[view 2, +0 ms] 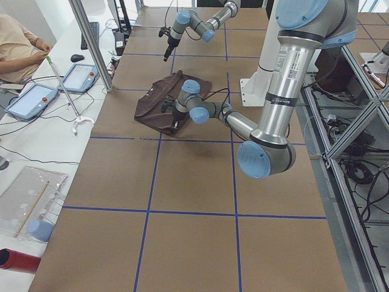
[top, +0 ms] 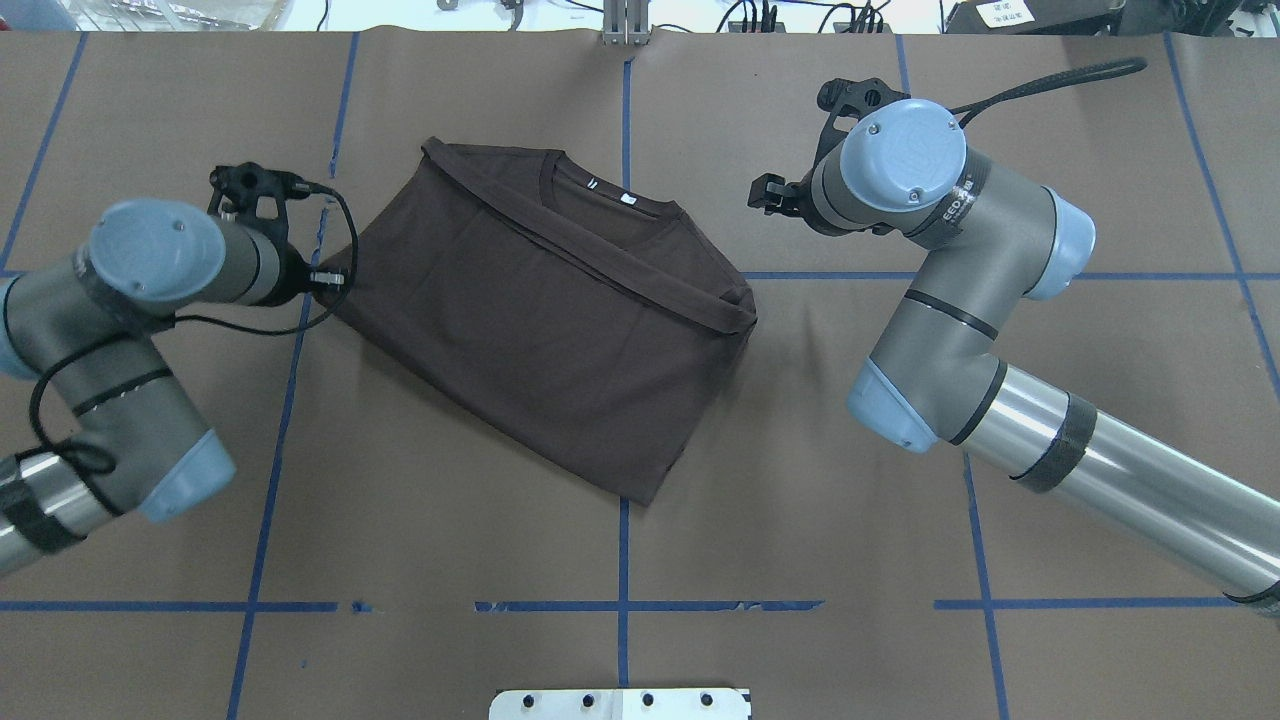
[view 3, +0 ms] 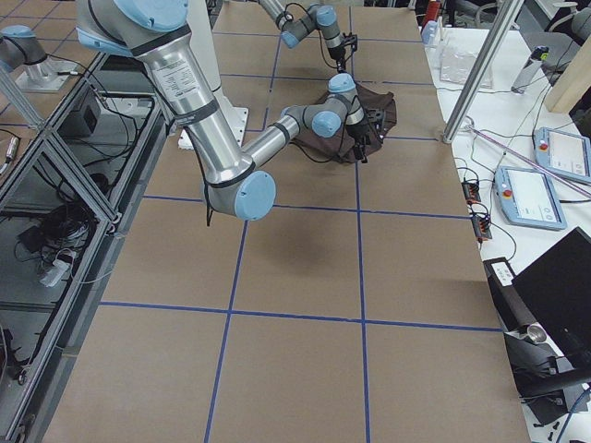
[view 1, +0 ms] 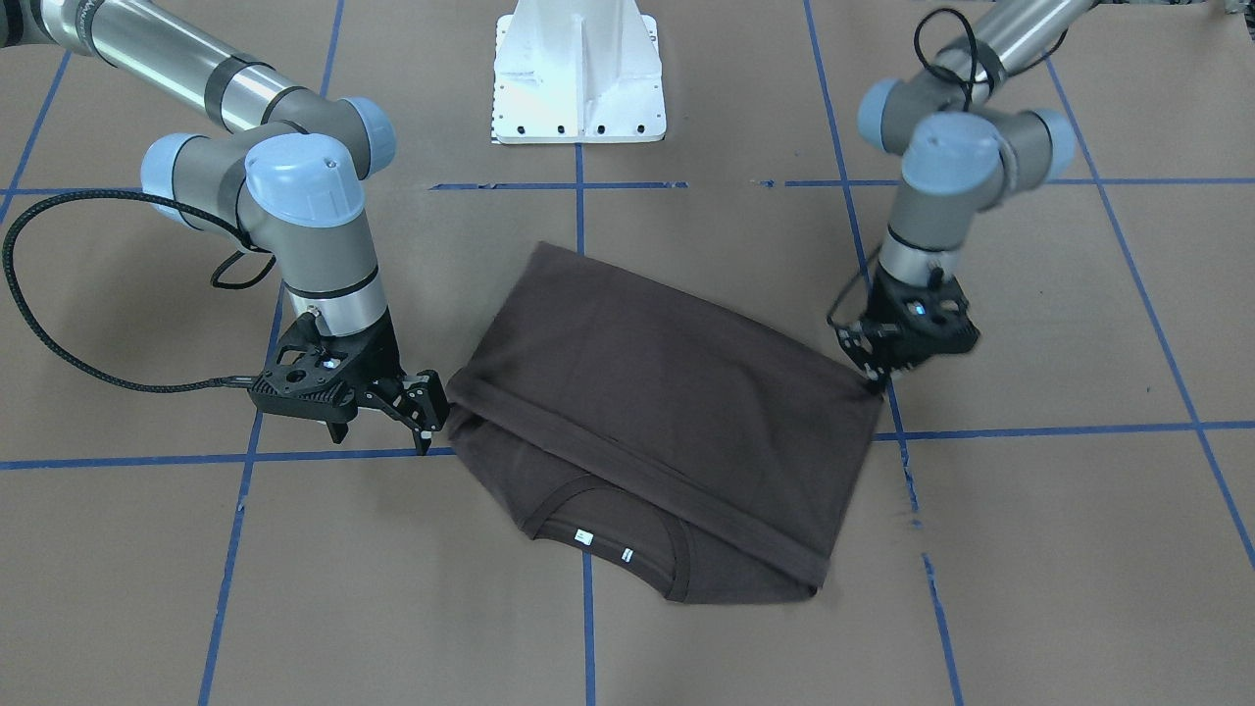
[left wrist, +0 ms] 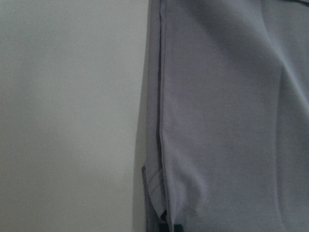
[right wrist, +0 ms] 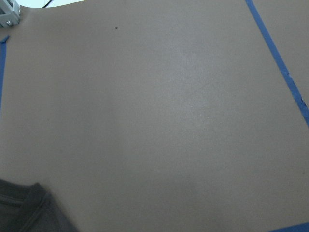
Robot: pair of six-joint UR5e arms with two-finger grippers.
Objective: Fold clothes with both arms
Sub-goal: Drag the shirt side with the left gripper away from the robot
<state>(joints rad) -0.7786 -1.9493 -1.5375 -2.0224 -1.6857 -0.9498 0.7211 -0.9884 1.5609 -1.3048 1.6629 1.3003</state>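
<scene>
The T-shirt [view 1: 667, 392] lies folded on the table [view 1: 686, 647]. The right gripper [view 1: 384, 431] waits beside one corner, fingers apparently spread. The left gripper [view 1: 882, 378] meets the opposite corner, fingers closed on it. The next fold probably needs both corners pinched.

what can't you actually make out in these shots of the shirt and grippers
Neck tags: print too small, front view.
Person: cut off by left side view's edge.
</scene>
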